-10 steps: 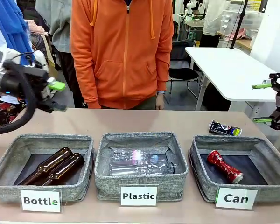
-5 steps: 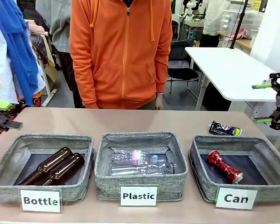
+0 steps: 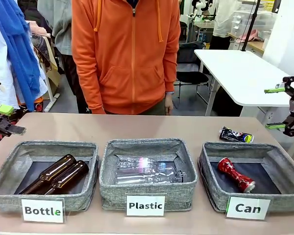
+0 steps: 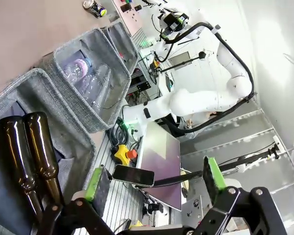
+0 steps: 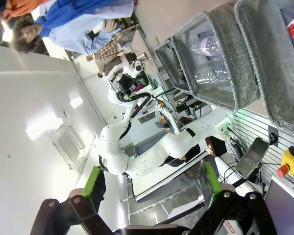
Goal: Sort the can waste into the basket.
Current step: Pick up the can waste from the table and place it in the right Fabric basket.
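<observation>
Can waste (image 3: 235, 175) sits toward the right end of the table (image 3: 137, 127), as two crushed cans. At the far left edge the left gripper (image 3: 5, 120) hangs high above the tabletop, well apart from all three baskets; its jaws stand wide apart with nothing between the green pads, as the left wrist view also shows (image 4: 154, 178). Next comes the "Bottle" basket (image 3: 12, 161), holding two brown glass bottles (image 3: 59, 174) side by side. In the middle is the "Plastic" basket (image 3: 105, 181) with clear plastic bottles (image 3: 147, 170) lying in it. Behind it, at the far side of the table, stands a person in an orange hoodie (image 3: 127, 54), arms down. To the right is the "Can" basket (image 3: 210, 188); the red can (image 3: 235, 175) lies inside it on the dark lining, at a slant. The dark can (image 3: 235, 135) lies on the table just behind this basket's far rim, outside it. At the right edge the right gripper (image 3: 275, 107) hovers above the table, beyond the dark can and not touching it, its jaws fully spread and empty.
</observation>
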Controlling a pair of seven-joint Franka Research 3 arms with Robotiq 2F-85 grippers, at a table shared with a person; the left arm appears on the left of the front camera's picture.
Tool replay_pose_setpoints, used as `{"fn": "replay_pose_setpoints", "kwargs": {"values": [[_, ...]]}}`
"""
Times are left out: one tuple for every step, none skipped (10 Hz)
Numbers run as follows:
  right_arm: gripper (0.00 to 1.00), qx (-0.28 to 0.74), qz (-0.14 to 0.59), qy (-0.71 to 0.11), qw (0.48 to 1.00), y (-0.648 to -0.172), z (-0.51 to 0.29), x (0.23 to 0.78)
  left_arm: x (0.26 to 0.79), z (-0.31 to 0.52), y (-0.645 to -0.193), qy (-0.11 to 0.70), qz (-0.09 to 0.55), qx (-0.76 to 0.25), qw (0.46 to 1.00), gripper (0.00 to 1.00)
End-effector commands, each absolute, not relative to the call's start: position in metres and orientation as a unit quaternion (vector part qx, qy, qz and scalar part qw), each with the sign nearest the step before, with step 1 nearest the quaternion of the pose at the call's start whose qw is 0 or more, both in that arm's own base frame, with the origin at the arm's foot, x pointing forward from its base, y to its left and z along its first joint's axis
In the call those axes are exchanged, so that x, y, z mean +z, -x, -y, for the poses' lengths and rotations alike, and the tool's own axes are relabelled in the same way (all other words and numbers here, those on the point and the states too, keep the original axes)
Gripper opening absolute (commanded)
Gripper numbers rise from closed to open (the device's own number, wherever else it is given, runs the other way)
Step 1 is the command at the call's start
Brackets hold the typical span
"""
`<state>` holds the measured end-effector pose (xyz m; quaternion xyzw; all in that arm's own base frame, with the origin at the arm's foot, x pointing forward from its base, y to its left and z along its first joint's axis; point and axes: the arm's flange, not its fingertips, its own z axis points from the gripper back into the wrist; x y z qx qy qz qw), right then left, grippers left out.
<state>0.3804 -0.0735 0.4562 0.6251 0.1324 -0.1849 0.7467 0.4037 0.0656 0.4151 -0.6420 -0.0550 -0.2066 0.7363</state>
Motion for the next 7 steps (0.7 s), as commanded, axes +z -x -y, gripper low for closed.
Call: {"fn": "replay_pose_setpoints", "kwargs": {"values": [[1.00, -0.184, -0.127, -0.621, 0.751, -0.377, 0.073, 0.455, 0.418, -0.065, -0.401, 0.639, 0.051, -0.211, 0.738, 1.00], [1.00, -0.184, -0.127, -0.621, 0.751, -0.377, 0.073, 0.455, 0.418, -0.065, -0.401, 0.639, 0.051, -0.211, 0.738, 1.00], [1.00, -0.185, -0.132, -0.625, 0.747, -0.380, 0.073, 0.456, 0.418, -0.065, -0.401, 0.639, 0.051, -0.211, 0.738, 1.00], [1.00, -0.223, -0.099, -0.510, 0.825, -0.391, 0.054, 0.462, 0.418, -0.065, -0.401, 0.639, 0.051, -0.211, 0.738, 1.00], [1.00, -0.205, -0.017, -0.406, 0.890, -0.410, 0.037, 0.481, 0.418, -0.065, -0.401, 0.639, 0.051, -0.211, 0.738, 1.00], [1.00, -0.192, 0.042, -0.327, 0.924, -0.429, 0.034, 0.491, 0.418, -0.065, -0.401, 0.639, 0.051, -0.211, 0.738, 1.00], [1.00, -0.176, 0.095, -0.214, 0.956, -0.447, 0.034, 0.489, 0.418, -0.065, -0.401, 0.639, 0.051, -0.211, 0.738, 1.00]]}}
